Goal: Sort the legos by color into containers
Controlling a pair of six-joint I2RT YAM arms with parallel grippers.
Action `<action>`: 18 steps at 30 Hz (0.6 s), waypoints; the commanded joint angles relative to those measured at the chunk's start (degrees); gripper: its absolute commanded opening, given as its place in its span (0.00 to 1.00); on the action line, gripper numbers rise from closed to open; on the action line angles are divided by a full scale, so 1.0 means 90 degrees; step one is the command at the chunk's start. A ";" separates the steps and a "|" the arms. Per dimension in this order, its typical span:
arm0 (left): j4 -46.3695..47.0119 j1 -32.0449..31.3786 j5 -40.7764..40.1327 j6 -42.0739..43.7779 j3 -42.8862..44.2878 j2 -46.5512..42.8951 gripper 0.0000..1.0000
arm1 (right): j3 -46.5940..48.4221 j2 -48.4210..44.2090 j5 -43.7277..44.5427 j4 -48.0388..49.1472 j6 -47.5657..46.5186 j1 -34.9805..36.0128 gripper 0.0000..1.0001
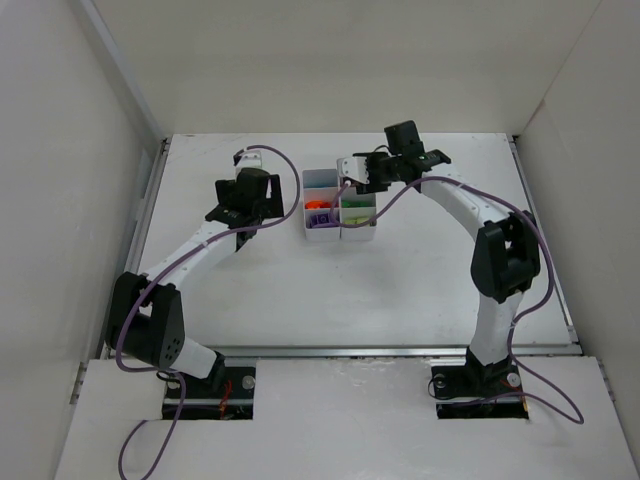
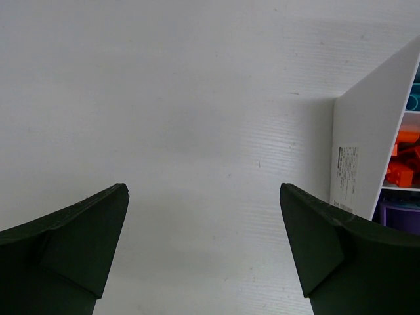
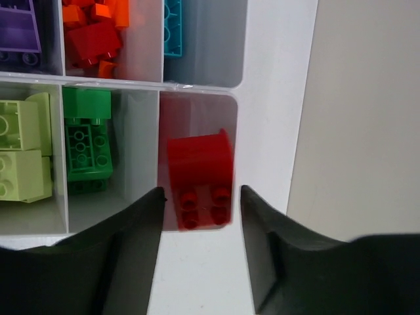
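The white six-compartment tray [image 1: 322, 178] stands mid-table. In the right wrist view its compartments [image 3: 111, 82] hold purple bricks [image 3: 16, 33], orange and red bricks [image 3: 95, 33], a teal brick [image 3: 172, 26], lime green bricks [image 3: 23, 151], dark green bricks [image 3: 86, 141] and one red brick [image 3: 200, 170]. My right gripper [image 3: 201, 190] is open above the red brick's compartment, fingers apart from the brick; it also shows in the top view [image 1: 352, 172]. My left gripper [image 2: 203, 190] is open and empty over bare table, left of the tray [image 2: 357, 151], as the top view [image 1: 268, 205] shows.
White enclosure walls [image 1: 60, 200] close in the table on the left, back and right. In the left wrist view, orange [image 2: 403, 164], purple [image 2: 400, 216] and teal [image 2: 413, 98] pieces show over the tray's side wall. No loose bricks show on the table.
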 commanded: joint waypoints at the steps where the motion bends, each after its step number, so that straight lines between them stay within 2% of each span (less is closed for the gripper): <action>1: 0.0098 0.0030 -0.0032 -0.0085 0.0080 -0.0135 0.99 | 0.0102 -0.0051 -0.0143 0.0165 -0.0018 0.0063 0.57; 3: 0.0098 0.0030 -0.0032 -0.0085 0.0080 -0.0135 0.99 | 0.0102 -0.0167 -0.0143 0.0223 0.0041 0.0063 0.78; 4: 0.0098 0.0030 -0.0032 -0.0085 0.0080 -0.0135 0.99 | 0.0102 -0.0168 -0.0143 0.0223 0.0041 0.0063 0.86; 5: 0.0098 0.0030 0.0026 -0.0085 0.0080 -0.0135 0.99 | 0.0102 -0.0235 -0.0143 0.0223 0.0041 0.0121 1.00; 12: 0.0098 0.0030 0.0027 -0.0085 0.0022 -0.0203 0.99 | -0.0093 -0.0782 -0.0318 0.0681 0.0557 0.0122 1.00; 16: 0.0098 0.0030 0.0027 -0.0085 -0.0037 -0.0262 0.99 | -0.0678 -0.1592 -0.0319 0.2006 0.1455 0.0122 1.00; 18: 0.0098 0.0030 0.0027 -0.0085 -0.0096 -0.0320 0.99 | -0.0991 -0.2032 -0.0319 0.2137 0.1836 0.0064 1.00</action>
